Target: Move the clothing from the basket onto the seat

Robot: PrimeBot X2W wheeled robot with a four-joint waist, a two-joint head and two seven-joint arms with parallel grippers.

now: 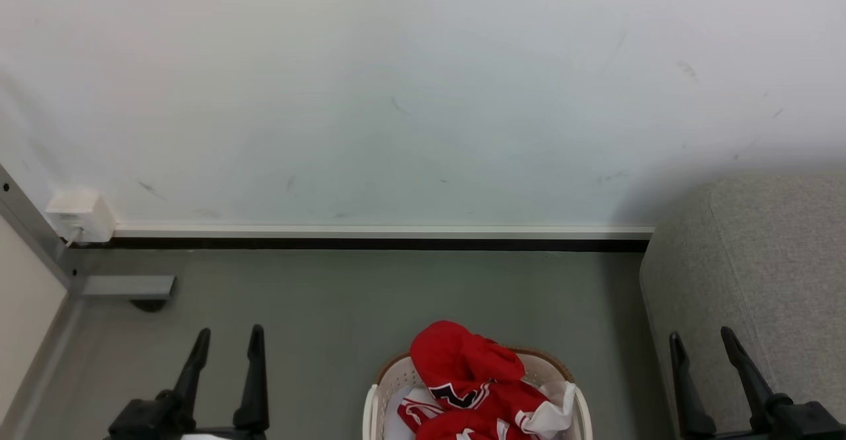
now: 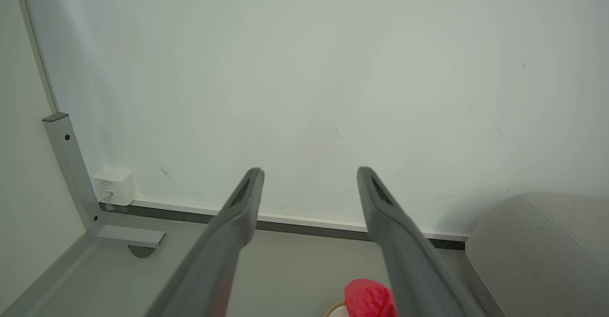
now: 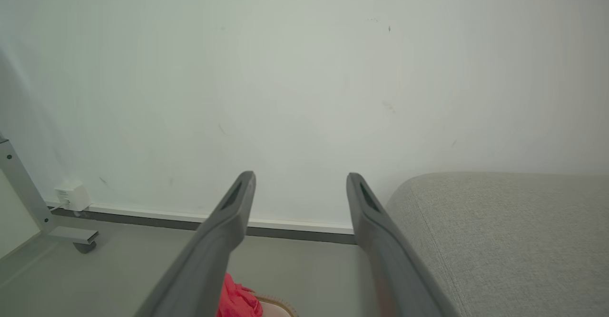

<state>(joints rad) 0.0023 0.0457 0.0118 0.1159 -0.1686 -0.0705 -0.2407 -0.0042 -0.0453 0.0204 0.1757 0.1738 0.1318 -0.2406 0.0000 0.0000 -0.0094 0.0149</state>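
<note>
Your clothing [image 1: 472, 377] sits heaped in the basket [image 1: 396, 379] on the floor, low in the centre of the head view and between your two arms. The left gripper [image 1: 230, 331] stands off to its left and the right gripper [image 1: 700, 334] off to its right, each about equally far from the pile. Both have their jaws spread wide and hold nothing, and they point toward the wall rather than down at the pile. As I judge it, the coming reach is inward and downward for either arm. The right one is just beside the seat [image 1: 760, 275], which lies to the basket's right, so it looks the handier arm for carrying across. The bottom edge of the head view cuts off the basket's near part, so you cannot tell its long axis or how many garments lie there. In each wrist view a scrap of red peeps out at the bottom edge beside that arm's own jaws, with a sliver of rim
</note>
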